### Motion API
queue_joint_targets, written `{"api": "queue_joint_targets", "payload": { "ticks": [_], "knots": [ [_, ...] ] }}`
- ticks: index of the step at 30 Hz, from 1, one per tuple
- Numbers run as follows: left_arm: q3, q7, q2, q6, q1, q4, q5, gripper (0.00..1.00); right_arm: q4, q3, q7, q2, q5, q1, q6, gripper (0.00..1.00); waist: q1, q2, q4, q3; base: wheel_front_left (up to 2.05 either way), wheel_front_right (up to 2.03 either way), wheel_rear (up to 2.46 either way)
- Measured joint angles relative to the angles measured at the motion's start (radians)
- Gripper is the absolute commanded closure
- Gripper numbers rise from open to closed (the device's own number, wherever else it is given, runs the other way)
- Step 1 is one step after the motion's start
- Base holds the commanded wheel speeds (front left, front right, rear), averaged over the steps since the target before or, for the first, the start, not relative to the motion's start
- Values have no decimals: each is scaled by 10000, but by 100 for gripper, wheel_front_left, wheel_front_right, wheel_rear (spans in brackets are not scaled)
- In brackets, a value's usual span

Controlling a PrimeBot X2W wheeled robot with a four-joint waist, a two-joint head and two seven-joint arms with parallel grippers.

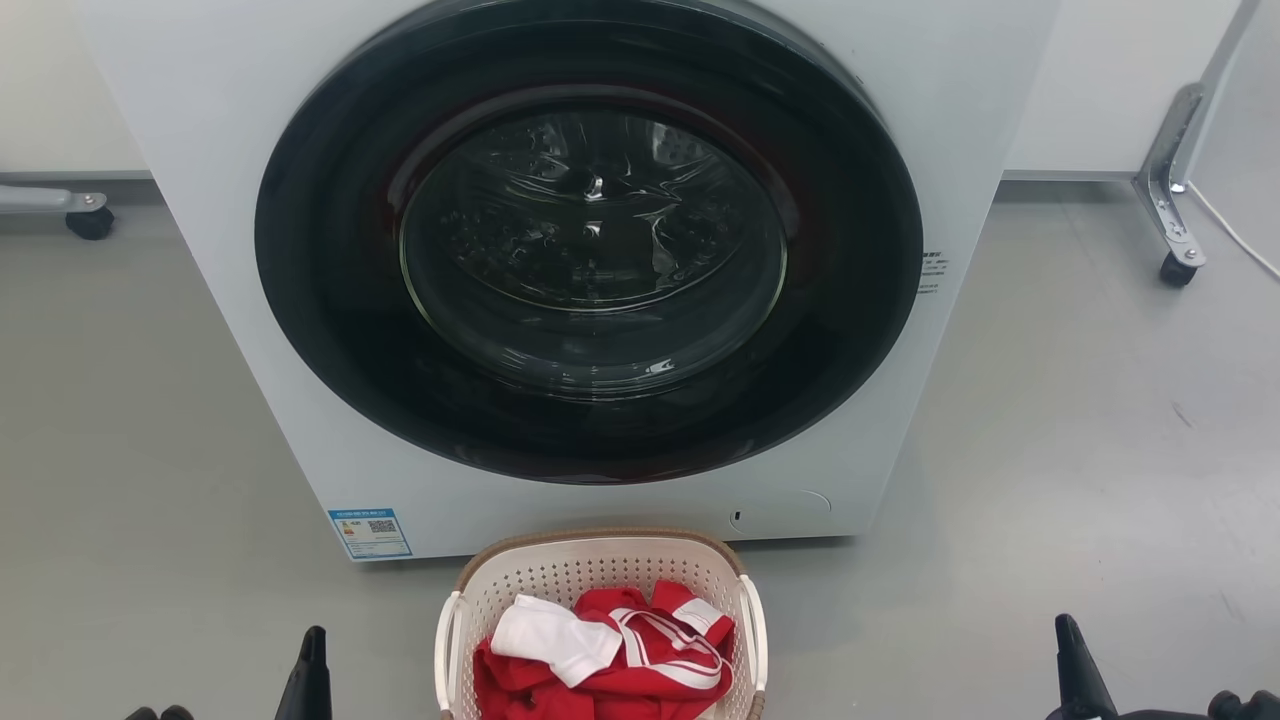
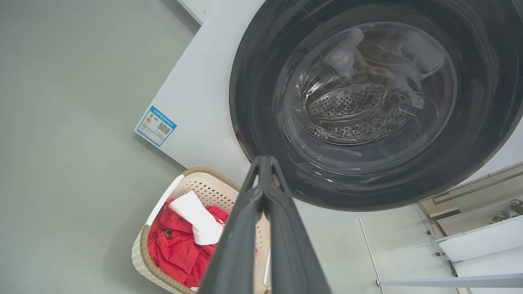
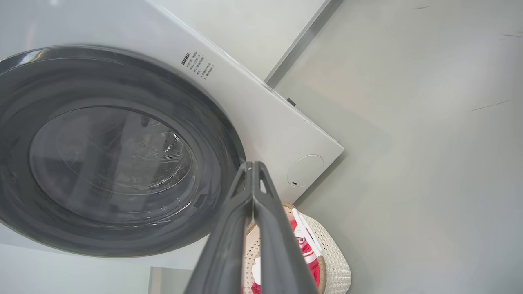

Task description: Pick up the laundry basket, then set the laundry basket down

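Directly behind the laundry basket [image 1: 590,575] stands a washer [image 1: 590,250].

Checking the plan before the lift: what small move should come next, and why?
Probably open both and move inward to the handles: the left end effector and right end effector are shut, wide of the laundry basket, touching nothing.

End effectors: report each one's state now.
Left end effector: closed, holding nothing.
Right end effector: closed, holding nothing.

Cream-white perforated laundry basket [image 1: 560,578], brown woven-look rim [image 1: 600,535]; red white-striped clothes [image 1: 640,682]; white washing machine [image 1: 200,250], black door [image 1: 330,300]; grey floor [image 1: 1080,450].
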Motion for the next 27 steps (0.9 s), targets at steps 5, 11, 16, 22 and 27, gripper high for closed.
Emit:
{"api": "queue_joint_targets", "payload": {
  "ticks": [5, 11, 16, 22, 27],
  "knots": [
    [117, 209, -12, -171, -201, 146, -786, 100, 96, -217, 186, 2, 792, -282, 173, 100, 0, 0, -29, 29, 0, 0, 0],
    [249, 451, -31, -268, -389, 276, -1643, 100, 249, -418, 424, 4, 1630, -391, 347, 100, 0, 0, -58, 59, 0, 0, 0],
    [391, 621, -40, -437, -597, 339, -2385, 100, 353, -596, 581, 4, 2305, -596, 447, 100, 0, -1, -83, 83, 0, 0, 0],
    [495, 807, -52, -606, -702, 529, -3206, 100, 447, -809, 802, 4, 3099, -788, 616, 100, 0, -1, -112, 113, 0, 0, 0],
    [652, 1016, -65, -702, -978, 616, -3894, 100, 616, -970, 974, 6, 3766, -846, 750, 100, 0, -1, -137, 137, 0, 0, 0]
  ]
}}
